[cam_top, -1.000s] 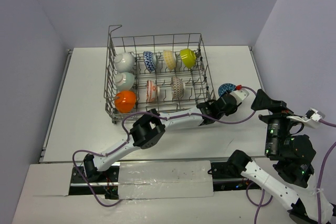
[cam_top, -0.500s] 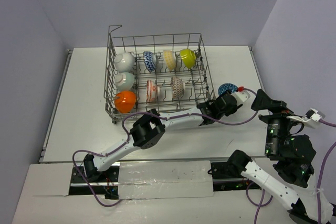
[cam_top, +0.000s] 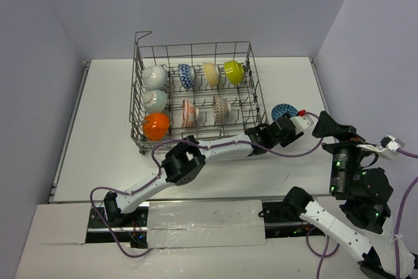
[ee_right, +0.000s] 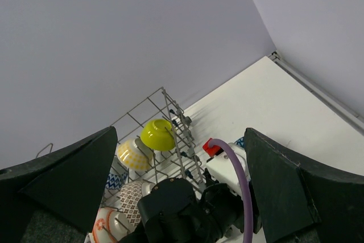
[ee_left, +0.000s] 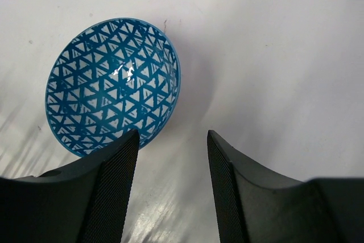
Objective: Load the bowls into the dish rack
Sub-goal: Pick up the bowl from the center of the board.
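Observation:
A blue-white bowl (cam_top: 283, 110) lies on the white table just right of the dish rack (cam_top: 196, 50); its patterned inside (ee_left: 112, 86) faces the left wrist camera. My left gripper (cam_top: 292, 122) is open beside it. The left finger (ee_left: 108, 192) covers the bowl's near rim and the gap between the fingers shows only bare table. My right gripper (cam_top: 325, 125) hovers open and empty at the right. In the rack stand white (cam_top: 155, 77), blue-patterned (cam_top: 186, 76), pale yellow (cam_top: 210, 73), lime (cam_top: 233, 72), orange (cam_top: 155, 126) and several other bowls.
The left arm (cam_top: 215, 148) stretches across the table in front of the rack's near side. Its purple cable (ee_right: 236, 169) loops between the two grippers. Walls close in behind and on both sides, and the rack's right wall (ee_right: 182, 135) is close to the loose bowl.
The left jaws have widened a little and the left wrist has eased slightly toward the near side. The loose bowl and the right arm have not moved.

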`<state>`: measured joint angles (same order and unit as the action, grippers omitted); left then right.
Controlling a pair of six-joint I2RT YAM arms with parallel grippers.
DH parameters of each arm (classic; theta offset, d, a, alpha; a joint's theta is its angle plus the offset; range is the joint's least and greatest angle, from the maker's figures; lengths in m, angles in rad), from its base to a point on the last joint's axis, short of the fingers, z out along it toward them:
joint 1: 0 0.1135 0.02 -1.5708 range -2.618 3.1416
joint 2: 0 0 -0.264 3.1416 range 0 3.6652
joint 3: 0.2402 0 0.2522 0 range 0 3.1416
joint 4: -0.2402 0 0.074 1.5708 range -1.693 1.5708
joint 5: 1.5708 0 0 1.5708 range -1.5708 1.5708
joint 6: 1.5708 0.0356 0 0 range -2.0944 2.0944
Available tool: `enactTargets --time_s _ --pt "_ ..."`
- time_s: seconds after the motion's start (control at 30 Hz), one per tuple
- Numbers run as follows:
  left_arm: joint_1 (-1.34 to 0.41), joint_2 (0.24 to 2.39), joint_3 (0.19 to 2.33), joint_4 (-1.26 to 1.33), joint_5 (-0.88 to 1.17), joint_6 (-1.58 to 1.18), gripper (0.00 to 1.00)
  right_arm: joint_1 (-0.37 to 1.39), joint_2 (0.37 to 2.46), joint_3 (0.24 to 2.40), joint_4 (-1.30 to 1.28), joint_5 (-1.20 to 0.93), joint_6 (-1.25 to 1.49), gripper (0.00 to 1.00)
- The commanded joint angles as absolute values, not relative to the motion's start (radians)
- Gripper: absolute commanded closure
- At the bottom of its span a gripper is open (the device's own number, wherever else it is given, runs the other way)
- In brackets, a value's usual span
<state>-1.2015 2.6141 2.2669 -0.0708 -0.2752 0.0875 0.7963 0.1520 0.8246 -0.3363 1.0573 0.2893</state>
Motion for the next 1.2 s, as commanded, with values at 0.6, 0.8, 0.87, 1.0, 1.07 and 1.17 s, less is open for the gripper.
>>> enactTargets --time_s 0.6,0.8,0.87,1.0,1.07,1.17 --pt "-1.193 2.675 2.341 -0.063 -0.258 0.098 0.53 0.81 0.156 0.822 -0.301 1.092 0.276 0.0" --pt "-1.192 2.666 2.326 -0.045 -0.279 0.109 0.54 0.808 0.155 0.822 -0.299 1.092 0.276 0.0" --pt "-1.193 2.662 2.319 -0.037 -0.288 0.112 0.55 0.808 0.153 0.822 -0.299 1.092 0.276 0.0" --pt "-1.193 2.628 2.274 -0.009 -0.304 0.109 0.59 0.808 0.152 0.822 -0.296 1.092 0.278 0.0" --pt "-1.193 2.62 2.264 -0.009 -0.308 0.109 0.62 0.81 0.152 0.822 -0.298 1.092 0.278 0.0" --pt "-1.193 2.611 2.261 -0.009 -0.316 0.107 0.65 0.81 0.147 0.821 -0.298 1.092 0.278 0.0"
